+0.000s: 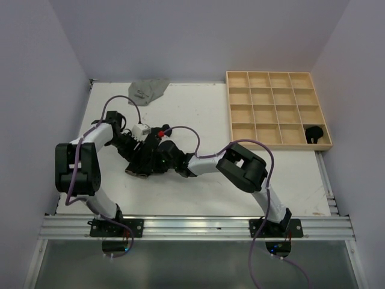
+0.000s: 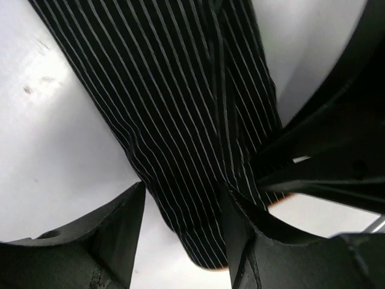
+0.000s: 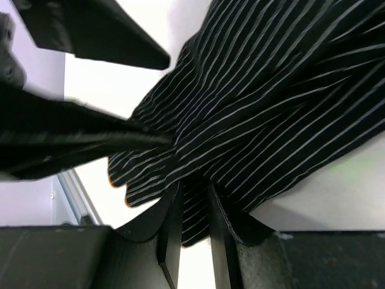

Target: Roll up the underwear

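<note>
Black underwear with thin white stripes (image 2: 180,90) lies on the white table, left of centre, with both grippers on it (image 1: 143,167). My left gripper (image 2: 182,192) is open and straddles the narrow end of the cloth; its right finger (image 2: 240,229) touches the cloth and its left finger (image 2: 111,232) stands clear. My right gripper (image 3: 194,192) is slightly open, with its fingertips at the same underwear (image 3: 271,108). The two grippers meet tip to tip (image 1: 147,158). A grey pair of underwear (image 1: 148,90) lies crumpled at the table's back edge.
A wooden grid tray (image 1: 277,108) stands at the back right, with a black bundle (image 1: 314,133) in its near right cell. Grey walls close the table on three sides. A metal rail (image 1: 198,226) runs along the near edge.
</note>
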